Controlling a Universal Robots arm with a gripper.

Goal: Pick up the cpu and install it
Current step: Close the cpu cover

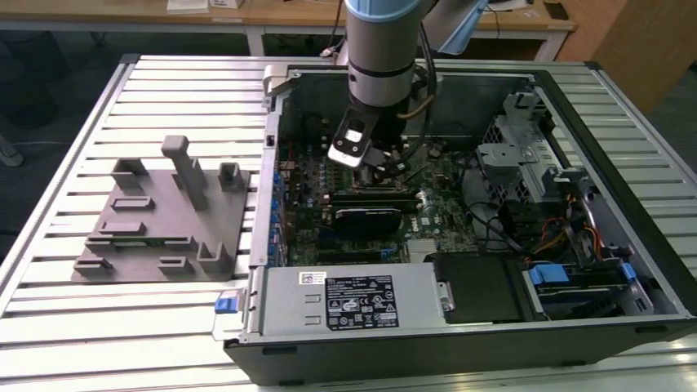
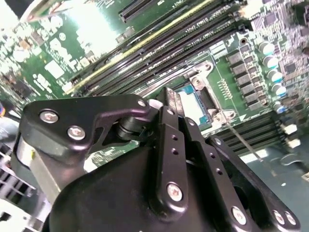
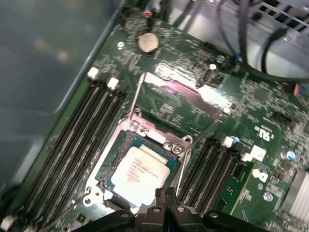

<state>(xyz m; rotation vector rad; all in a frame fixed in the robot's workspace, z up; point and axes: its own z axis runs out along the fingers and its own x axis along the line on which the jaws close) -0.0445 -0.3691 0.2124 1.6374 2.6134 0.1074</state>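
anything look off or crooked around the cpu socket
Nothing stands out. In the first wrist view the cpu lies flat and square in the socket. The load plate is hinged up, so the socket is open rather than damaged. The gripper sits shut at the cpu's edge.

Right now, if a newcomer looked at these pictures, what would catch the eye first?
The arm reaching down into the open computer case stands out in the exterior view. In the first wrist view, the silvery cpu lies in its socket, the metal frame lifted open, the gripper close beside it. A grey fixture sits outside the case, at the exterior view's left.
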